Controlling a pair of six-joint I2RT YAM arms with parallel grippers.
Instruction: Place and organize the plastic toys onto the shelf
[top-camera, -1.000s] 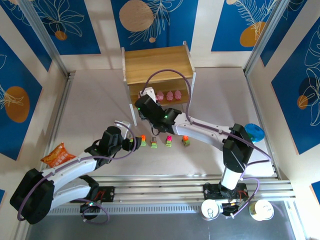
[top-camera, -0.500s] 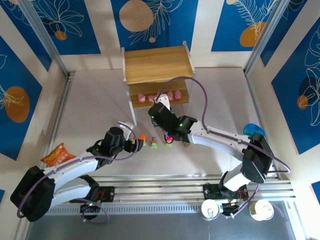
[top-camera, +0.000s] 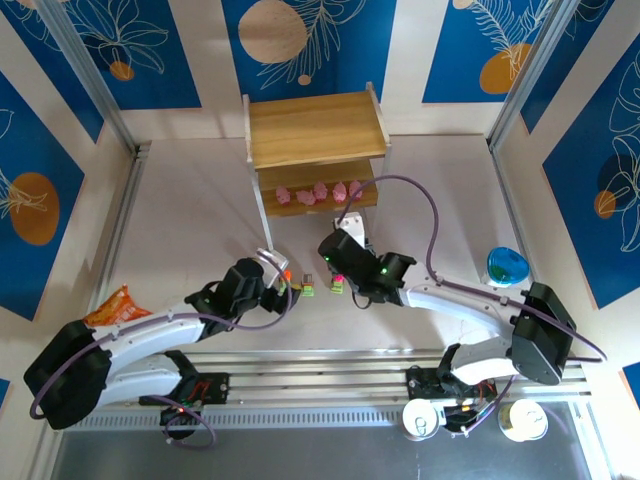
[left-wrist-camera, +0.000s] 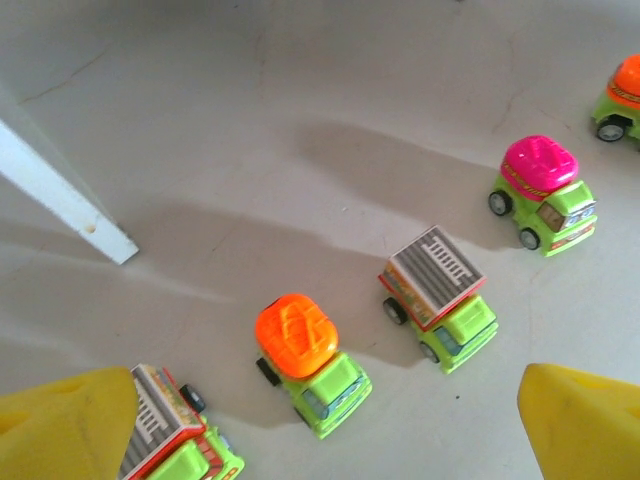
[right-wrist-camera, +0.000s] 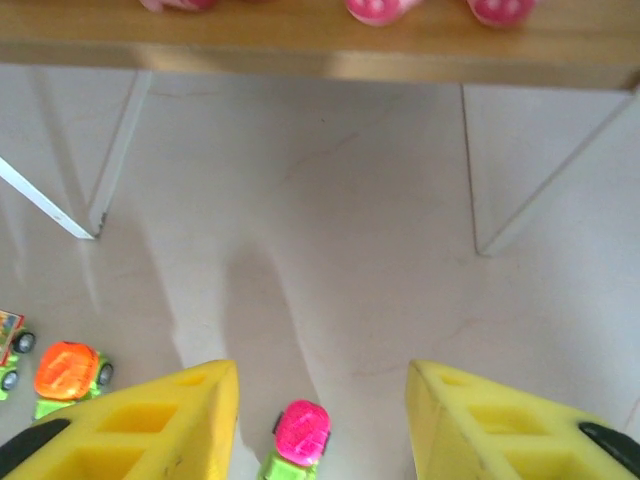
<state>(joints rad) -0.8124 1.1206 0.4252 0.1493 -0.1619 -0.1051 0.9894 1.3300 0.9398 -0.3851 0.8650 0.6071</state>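
The pigs (top-camera: 320, 192) now stand in a row on the lower tier of the shelf (top-camera: 315, 130), upper centre of the top view. A second ago only three showed there, with the right arm (top-camera: 450, 295) reaching in among them. I count five, though from above they are small pink blobs and two may run together. They are rounded and glossy.

The trucks (top-camera: 308, 290) sit in a loose line on the desk (top-camera: 180, 200), below the shelf in the frame, as before. The left wrist view shows them best:
- a grey-topped truck (left-wrist-camera: 175, 445) at lower left
- an orange-topped truck (left-wrist-camera: 305, 360) at lower centre
- a second grey-topped truck (left-wrist-camera: 440, 310) to its right
- a pink-topped truck (left-wrist-camera: 545, 195) at upper right
- a second orange-topped truck (left-wrist-camera: 622, 95), cut by the right edge

All have lime-green cabs and black wheels. The grey tops are ribbed, with orange-red rims.

The right pincer (right-wrist-camera: 322, 385) has drawn back from the shelf to the trucks. Its yellow fingers stand partly apart and grip nothing, with the pink-topped truck on the desk in the gap between them. The left pincer (left-wrist-camera: 322, 445) has moved in toward the line. It is spread wide and holds nothing, and the first grey-topped truck is beside the finger (left-wrist-camera: 60, 430) at lower left.

The blue cup (top-camera: 505, 266) at right is uncovered now. The print on the snack bag (top-camera: 115, 308), lower left, is too small to read.
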